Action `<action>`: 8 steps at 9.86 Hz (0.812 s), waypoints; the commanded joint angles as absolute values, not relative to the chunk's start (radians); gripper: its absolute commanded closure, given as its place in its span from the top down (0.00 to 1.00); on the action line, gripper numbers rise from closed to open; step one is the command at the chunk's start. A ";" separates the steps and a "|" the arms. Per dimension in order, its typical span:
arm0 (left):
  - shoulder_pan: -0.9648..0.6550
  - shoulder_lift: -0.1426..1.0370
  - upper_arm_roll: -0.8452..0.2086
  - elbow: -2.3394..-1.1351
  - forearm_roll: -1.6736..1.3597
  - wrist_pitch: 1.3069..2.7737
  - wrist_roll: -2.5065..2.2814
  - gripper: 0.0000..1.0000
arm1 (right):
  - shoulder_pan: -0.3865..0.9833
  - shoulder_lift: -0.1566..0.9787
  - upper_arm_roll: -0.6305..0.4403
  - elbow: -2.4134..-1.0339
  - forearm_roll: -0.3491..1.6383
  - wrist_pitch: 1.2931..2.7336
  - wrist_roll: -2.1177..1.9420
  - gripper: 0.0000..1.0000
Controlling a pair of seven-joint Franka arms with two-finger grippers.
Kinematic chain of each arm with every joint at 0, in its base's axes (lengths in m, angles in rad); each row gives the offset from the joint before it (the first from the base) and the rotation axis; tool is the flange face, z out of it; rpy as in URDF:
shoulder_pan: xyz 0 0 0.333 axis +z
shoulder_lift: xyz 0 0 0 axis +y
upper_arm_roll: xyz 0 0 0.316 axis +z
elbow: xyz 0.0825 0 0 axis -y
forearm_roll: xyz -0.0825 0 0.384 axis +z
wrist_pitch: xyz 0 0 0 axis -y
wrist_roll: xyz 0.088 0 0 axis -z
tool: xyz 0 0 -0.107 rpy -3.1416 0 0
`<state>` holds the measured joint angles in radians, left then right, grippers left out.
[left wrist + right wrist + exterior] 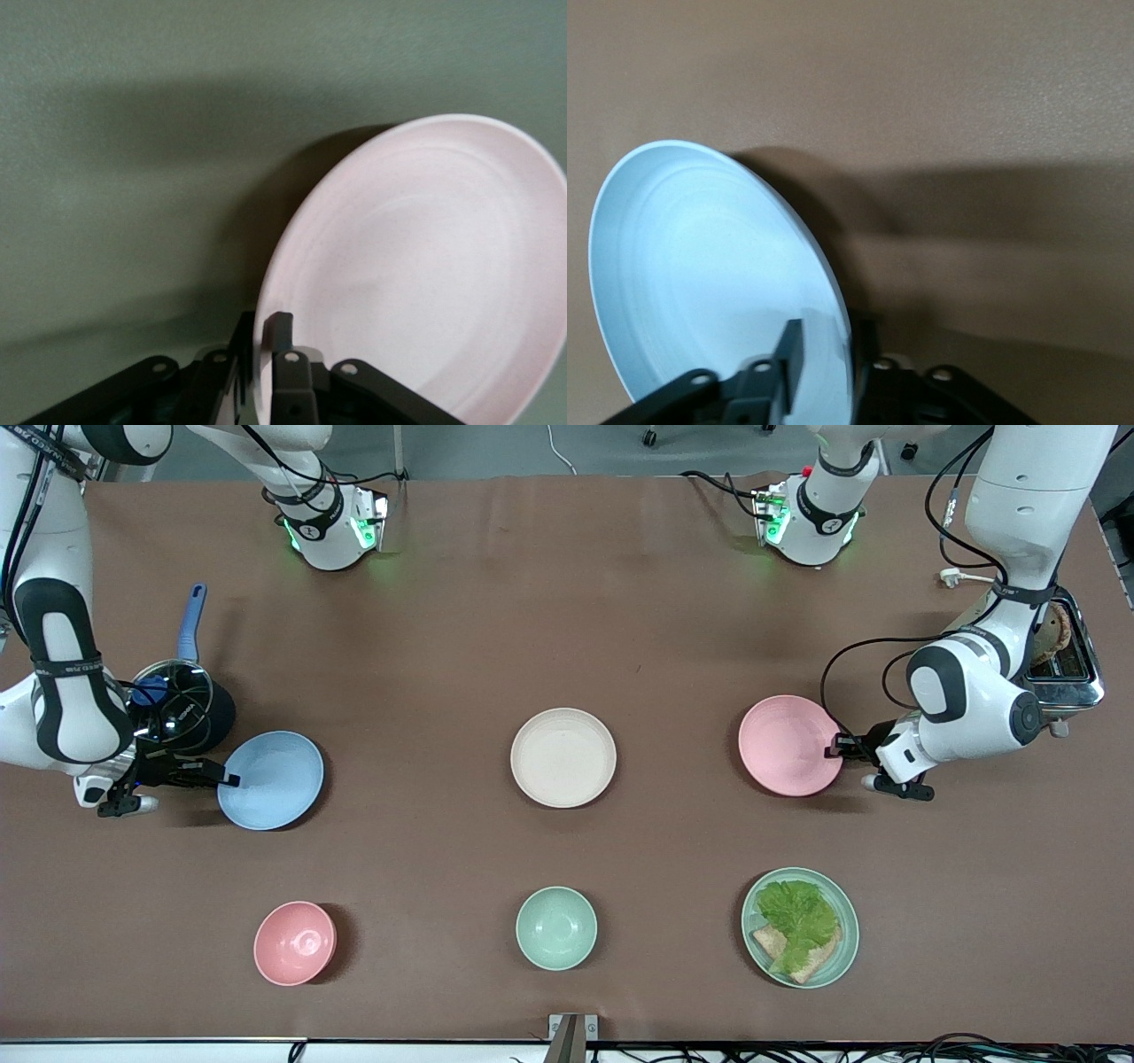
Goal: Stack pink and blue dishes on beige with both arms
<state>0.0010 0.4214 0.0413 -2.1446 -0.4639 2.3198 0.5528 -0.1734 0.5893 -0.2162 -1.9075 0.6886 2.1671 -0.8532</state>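
Observation:
The cream-beige plate (563, 757) lies at the middle of the table with nothing on it. Toward the right arm's end is the light blue plate (270, 779), tilted, casting a shadow on the table. My right gripper (229, 780) is closing on its rim, one finger inside the dish and one outside; the right wrist view shows the blue plate (700, 257) at the right gripper (828, 341). Toward the left arm's end, the pale pink plate (788, 744) is clamped at its rim by my left gripper (837, 746). The left wrist view shows the pink plate (425, 266) in the left gripper (263, 328).
Nearer the front camera stand a small pink bowl (295, 943), a mint-green bowl (556, 927) and a mint-green plate (846, 948) with lettuce and bread. A lidded pot with a blue handle (177, 700) sits by the right arm, and a toaster (1067, 664) by the left arm.

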 commanded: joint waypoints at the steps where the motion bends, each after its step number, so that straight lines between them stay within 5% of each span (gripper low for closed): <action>1: 0.000 0.370 0.032 -2.168 -0.479 2.301 0.555 0.00 | -0.166 0.583 -0.219 -1.902 0.718 2.137 -0.813 0.01; 4: -0.002 0.270 -0.093 -2.155 -0.483 2.273 0.498 0.00 | -0.163 0.548 -0.224 -1.723 0.548 1.917 -0.615 0.01; 8: -0.015 0.410 -0.419 -2.008 -0.485 2.432 0.075 0.00 | -0.117 0.424 -0.122 -1.569 0.376 1.741 -0.224 0.01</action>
<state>-0.0148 0.2897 -0.3461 -2.0684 -0.4781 2.3574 0.1679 -0.1400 0.4795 -0.1661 -1.5649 0.4336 1.7623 -0.3448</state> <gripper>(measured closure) 0.925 0.952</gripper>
